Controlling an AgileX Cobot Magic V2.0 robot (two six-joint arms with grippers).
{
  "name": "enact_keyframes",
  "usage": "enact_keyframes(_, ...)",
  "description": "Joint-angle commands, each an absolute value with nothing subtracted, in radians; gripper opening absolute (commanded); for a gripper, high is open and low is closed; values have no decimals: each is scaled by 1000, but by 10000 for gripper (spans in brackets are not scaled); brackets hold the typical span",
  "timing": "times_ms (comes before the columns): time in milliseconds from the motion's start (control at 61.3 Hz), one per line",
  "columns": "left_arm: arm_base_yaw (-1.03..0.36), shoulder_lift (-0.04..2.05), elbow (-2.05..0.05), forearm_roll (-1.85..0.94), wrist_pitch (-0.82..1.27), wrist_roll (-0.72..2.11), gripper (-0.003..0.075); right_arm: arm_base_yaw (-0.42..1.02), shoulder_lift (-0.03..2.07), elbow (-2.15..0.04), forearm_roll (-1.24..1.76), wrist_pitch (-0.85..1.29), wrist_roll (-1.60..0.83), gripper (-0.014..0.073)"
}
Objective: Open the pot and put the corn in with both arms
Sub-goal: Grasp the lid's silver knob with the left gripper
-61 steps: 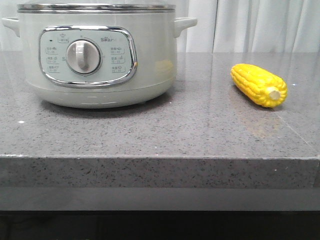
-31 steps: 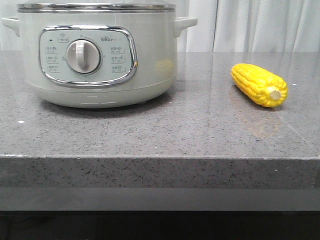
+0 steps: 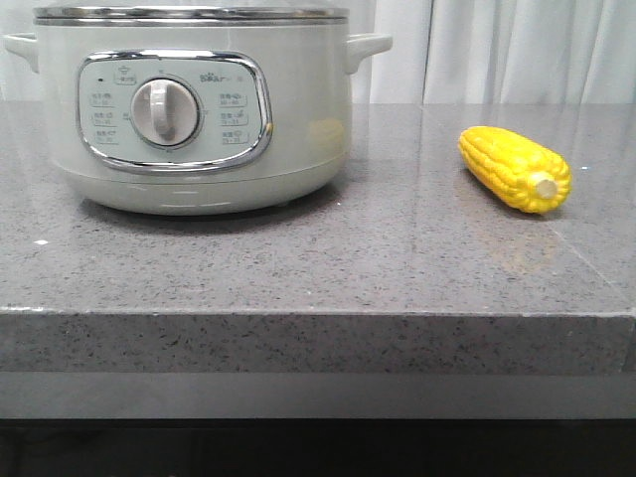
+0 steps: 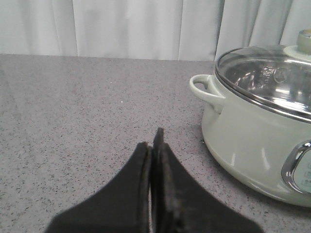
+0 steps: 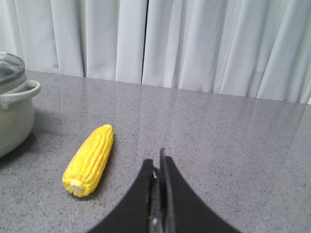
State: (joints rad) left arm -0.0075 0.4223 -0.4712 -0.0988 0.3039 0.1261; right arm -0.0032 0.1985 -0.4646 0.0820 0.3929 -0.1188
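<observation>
The pale grey-green pot point(image 3: 199, 109) stands at the left of the grey counter, its steel-rimmed lid point(image 3: 189, 14) on. The left wrist view shows its glass lid point(image 4: 272, 80) and one side handle point(image 4: 206, 91). The yellow corn point(image 3: 514, 168) lies on the counter to the right, pale stub end toward the front. It also shows in the right wrist view point(image 5: 90, 159). My left gripper point(image 4: 153, 141) is shut and empty, above bare counter beside the pot. My right gripper point(image 5: 158, 162) is shut and empty, beside the corn and apart from it. Neither gripper shows in the front view.
The counter's front edge point(image 3: 318, 313) runs across the front view. White curtains point(image 5: 194, 43) hang behind the counter. The pot's other handle point(image 5: 19, 94) shows at the edge of the right wrist view.
</observation>
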Motion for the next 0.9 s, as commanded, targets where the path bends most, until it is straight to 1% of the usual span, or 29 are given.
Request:
enact_keyframes(0, -8, 493, -541, -110, 239, 120, -18, -5, 287, -550, 79, 343, -126, -67)
enact_keyframes(98, -8, 528, -548, -110, 217, 120, -13, -5, 329, -567, 79, 329, -126, -67)
enact_keyframes(147, -8, 533, -548, -110, 211, 120, 15, -5, 332, -567, 79, 326, -126, -62)
enact_keyframes(212, -8, 533, -548, -110, 209, 120, 106, -5, 332, -567, 79, 326, -126, -13)
enact_keyframes(229, -8, 533, -548, -110, 209, 120, 145, -5, 332, -567, 79, 326, -126, 2)
enact_keyframes(245, -8, 533, -548, -110, 206, 120, 174, -5, 332, -567, 79, 326, -126, 31)
enact_keyframes(277, -8, 533, -548, -110, 206, 120, 258, -5, 332, -567, 79, 328, -126, 80)
enact_keyframes(294, -8, 533, -548, -110, 206, 120, 295, -5, 332, -567, 79, 328, -126, 122)
enact_keyframes(310, -8, 533, -548, -110, 206, 120, 351, -5, 332, -567, 79, 328, -126, 153)
enact_keyframes(343, -8, 533, -548, -110, 206, 120, 426, -5, 332, -567, 79, 328, -126, 240)
enact_keyframes(359, -8, 533, -548, -110, 203, 120, 477, -5, 332, -567, 79, 328, -126, 279)
enact_keyframes(375, -8, 533, -548, -110, 201, 120, 510, -5, 332, -567, 79, 329, -126, 338)
enact_keyframes(392, -8, 533, -548, -110, 197, 120, 554, -5, 332, -567, 79, 330, -126, 378)
enact_keyframes(424, -8, 533, -548, -110, 193, 120, 613, -5, 332, -567, 79, 333, -126, 475)
enact_keyframes(457, -8, 533, -548, -110, 185, 120, 653, -5, 332, -567, 79, 335, -126, 557)
enact_keyframes(490, -8, 533, -548, -110, 180, 120, 672, -5, 332, -566, 79, 335, -126, 611)
enact_keyframes(522, -8, 533, -548, -110, 171, 120, 675, -5, 332, -563, 79, 335, -126, 662)
enact_keyframes(539, -8, 533, -548, -110, 166, 120, 673, -5, 332, -563, 79, 334, -126, 667)
enact_keyframes(637, -8, 535, -549, -196, 127, 120, 673, -5, 332, -559, 79, 342, -126, 640)
enact_keyframes(702, -8, 539, -569, -243, 148, 120, 673, -5, 332, -559, 79, 343, -126, 635)
enact_keyframes(800, -10, 593, -652, -243, 258, 120, 673, -5, 332, -559, 79, 343, -126, 634)
enact_keyframes(881, -10, 674, -767, -245, 375, 120, 673, -5, 332, -559, 79, 343, -126, 634)
